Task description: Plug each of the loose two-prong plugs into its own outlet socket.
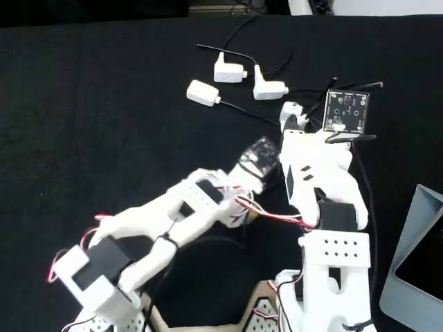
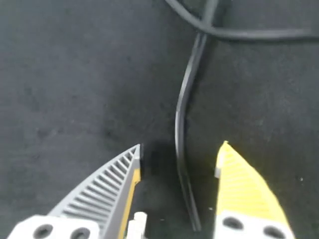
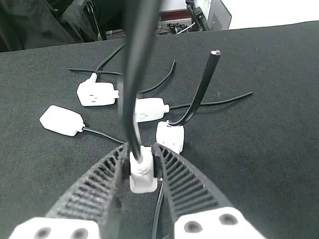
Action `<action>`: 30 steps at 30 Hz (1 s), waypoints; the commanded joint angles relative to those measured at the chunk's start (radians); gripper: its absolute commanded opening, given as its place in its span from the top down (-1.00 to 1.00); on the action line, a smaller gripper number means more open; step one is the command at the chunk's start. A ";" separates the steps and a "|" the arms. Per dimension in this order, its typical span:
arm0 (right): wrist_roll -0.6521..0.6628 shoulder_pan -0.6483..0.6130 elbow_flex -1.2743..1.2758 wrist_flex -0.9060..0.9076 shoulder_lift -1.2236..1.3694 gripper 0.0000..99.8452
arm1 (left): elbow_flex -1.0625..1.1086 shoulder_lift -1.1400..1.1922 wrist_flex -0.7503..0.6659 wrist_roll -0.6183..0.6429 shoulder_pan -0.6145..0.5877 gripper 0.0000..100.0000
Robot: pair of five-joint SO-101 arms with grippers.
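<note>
My right gripper (image 3: 141, 152) is shut on a small white two-prong plug (image 3: 142, 174), whose black cable (image 3: 135, 74) rises toward the camera. Just beyond its fingertips lies another white plug piece (image 3: 169, 136) with a cut cable sticking up. Farther off on the black mat are three white outlet sockets (image 3: 97, 93) (image 3: 149, 109), two of them with plugs in. From above, the sockets (image 1: 228, 69) (image 1: 268, 87) lie at the back centre. My left gripper (image 2: 177, 154) is open low over the mat, with a thin black cable (image 2: 182, 114) running between its fingers.
Both arms meet near the table's middle, the left arm (image 1: 173, 221) coming from the lower left and the right arm (image 1: 325, 187) from the front right. Loose black cables (image 1: 263, 41) trail behind the sockets. A grey device (image 1: 415, 263) stands at the right edge.
</note>
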 commanded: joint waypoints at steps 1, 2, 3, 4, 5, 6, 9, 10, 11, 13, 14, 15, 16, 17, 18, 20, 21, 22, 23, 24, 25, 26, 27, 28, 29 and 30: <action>-0.008 0.012 -0.077 -0.003 -0.022 0.98 | -0.162 0.058 0.106 0.002 0.007 0.61; -0.008 0.012 -0.077 -0.002 -0.022 0.98 | -0.197 0.078 0.155 0.002 0.008 0.63; -0.008 0.012 -0.077 -0.002 -0.022 0.98 | -0.231 0.103 0.199 0.000 0.012 0.64; -0.008 0.012 -0.077 0.000 -0.022 0.98 | -0.260 0.130 0.238 0.000 0.015 0.66; -0.008 0.012 -0.077 0.002 -0.022 0.98 | -0.288 0.155 0.270 -0.002 0.016 0.69; -0.008 0.012 -0.077 0.002 -0.022 0.98 | -0.312 0.175 0.296 -0.002 0.016 0.73; -0.008 0.012 -0.077 0.003 -0.022 0.98 | -0.357 0.203 0.341 -0.002 0.015 0.91; -0.008 0.012 -0.077 0.003 -0.022 0.98 | -0.360 0.203 0.344 -0.002 0.015 0.96; -0.008 0.012 -0.077 0.003 -0.022 0.98 | -0.355 0.201 0.347 -0.002 0.013 0.94; -0.008 0.012 -0.077 0.003 -0.022 0.98 | -0.352 0.195 0.358 -0.002 0.013 0.95; -0.008 0.012 -0.077 0.003 -0.022 0.98 | -0.349 0.186 0.365 -0.002 0.010 0.95; -0.008 0.012 -0.077 0.003 -0.022 0.98 | -0.349 0.173 0.377 -0.002 0.008 0.94; -0.008 0.012 -0.077 0.003 -0.022 0.98 | -0.349 0.158 0.393 -0.002 0.007 0.94; -0.008 0.012 -0.077 0.003 -0.022 0.98 | -0.349 0.140 0.410 -0.002 0.001 0.94; -0.008 0.012 -0.077 0.003 -0.022 0.98 | -0.349 0.118 0.428 -0.002 -0.007 0.94; -0.008 0.012 -0.077 0.003 -0.022 0.98 | -0.349 0.066 0.466 -0.002 -0.025 0.94; -0.008 0.012 -0.077 0.003 -0.022 0.98 | -0.349 0.040 0.486 -0.002 -0.038 0.94; -0.008 0.012 -0.077 0.003 -0.022 0.98 | -0.349 0.015 0.508 -0.002 -0.051 0.94; -0.008 0.012 -0.077 0.003 -0.022 0.98 | -0.349 -0.011 0.531 -0.002 -0.065 0.94; -0.008 0.012 -0.077 0.003 -0.022 0.98 | -0.349 -0.037 0.554 -0.002 -0.084 0.94; -0.008 0.012 -0.077 0.003 -0.022 0.98 | -0.349 -0.061 0.577 -0.002 -0.102 0.94; -0.008 0.012 -0.077 0.003 -0.022 0.98 | -0.349 -0.084 0.598 -0.002 -0.124 0.94; -0.008 0.012 -0.077 0.003 -0.022 0.98 | -0.349 -0.107 0.618 -0.011 -0.145 0.94; -0.008 0.012 -0.077 0.003 -0.022 0.98 | -0.349 -0.130 0.637 -0.035 -0.168 0.94; -0.008 0.012 -0.077 0.003 -0.022 0.98 | -0.348 -0.150 0.655 -0.060 -0.193 0.94; -0.008 0.012 -0.077 0.003 -0.022 0.98 | -0.348 -0.167 0.671 -0.077 -0.219 0.94</action>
